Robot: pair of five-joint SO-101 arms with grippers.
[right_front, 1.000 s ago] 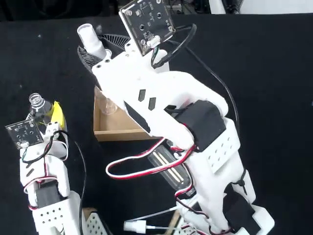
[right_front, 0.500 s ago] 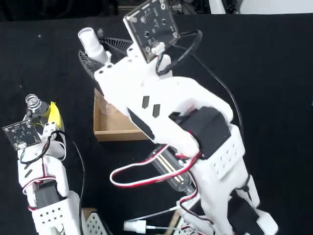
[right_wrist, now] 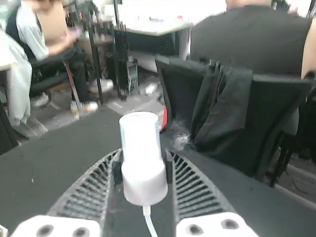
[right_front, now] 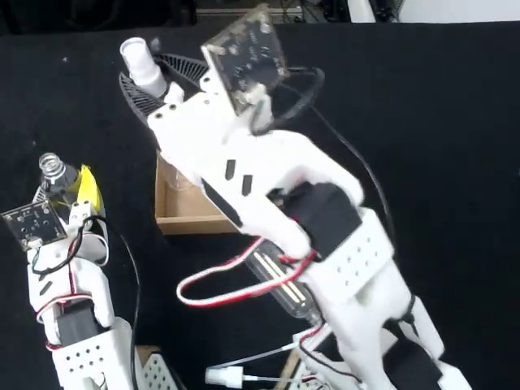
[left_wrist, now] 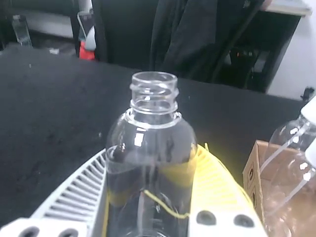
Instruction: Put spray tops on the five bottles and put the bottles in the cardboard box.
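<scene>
Holding, left: the left fingers (left_wrist: 217,185) are closed on a clear, uncapped bottle (left_wrist: 150,163). It is upright, clamped across its body below the shoulder, near the cardboard box (right_front: 195,221).
Holding, right: the right fingers (right_wrist: 91,192) pinch a white spray top (right_wrist: 142,165) by its collar, head up, with the dip tube (right_wrist: 147,219) hanging between them. It is beyond the box's far side.
Bottle feel: probably empty thin plastic, so light, smooth and slippery, and likely to dent under a hard squeeze. The threaded neck (left_wrist: 153,91) looks like the stiff part and should stay free.
Spray top feel: small, rigid and light. The thin tube looks bendy and will need lining up with the narrow mouth.
Best hold: the body for the bottle and the collar for the top, so one can turn against the other.
Elsewhere: two bottles with spray tops sit in the box. Another bottle (right_front: 284,284) lies on the dark surface (right_front: 455,122) under the right arm. A loose spray top (right_front: 223,375) lies near the front edge.
</scene>
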